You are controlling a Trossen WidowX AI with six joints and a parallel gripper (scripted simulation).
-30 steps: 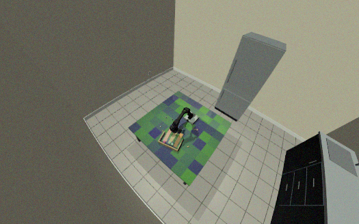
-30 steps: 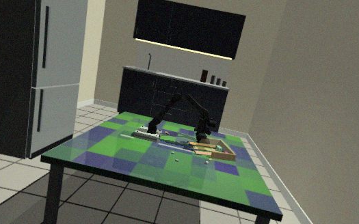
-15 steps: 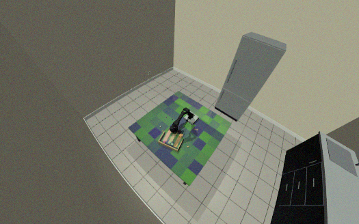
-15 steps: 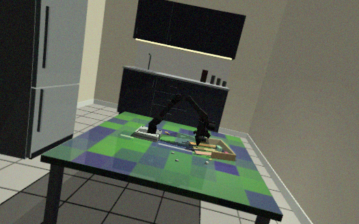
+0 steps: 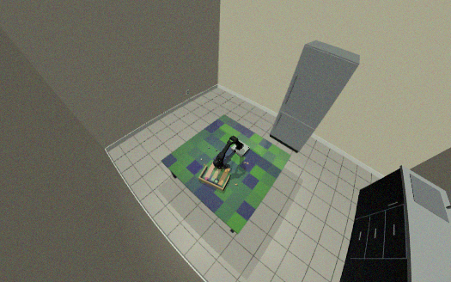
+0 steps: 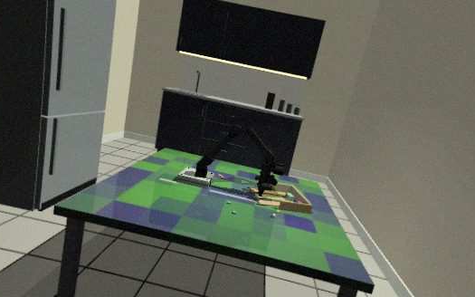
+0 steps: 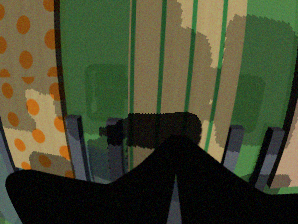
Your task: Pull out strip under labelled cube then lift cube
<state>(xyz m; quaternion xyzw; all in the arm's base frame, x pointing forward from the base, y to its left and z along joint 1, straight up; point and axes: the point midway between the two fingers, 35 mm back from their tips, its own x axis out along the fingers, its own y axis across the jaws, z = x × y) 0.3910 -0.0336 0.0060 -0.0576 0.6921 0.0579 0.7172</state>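
Observation:
A wooden tray [image 5: 216,186] [image 6: 300,209] on the checkered table [image 6: 164,199] holds several strips side by side. In the wrist view a tan strip with green stripes [image 7: 200,36] runs straight ahead. An orange-dotted strip [image 7: 29,50] lies to its left. My gripper [image 7: 177,143] [image 6: 263,190] [image 5: 218,168] is shut and sits low over the near end of the striped strip, at the tray's near edge. I cannot tell whether anything is pinched between the fingers. The cubes at the tray's far end are outside the wrist view and too small to tell apart in the top and exterior views.
The arm's grey base plate [image 6: 194,177] stands behind the tray's left. Small loose bits [image 6: 233,211] lie on the table in front of the tray. A fridge [image 6: 64,100] and a dark counter [image 6: 227,127] stand beyond the table.

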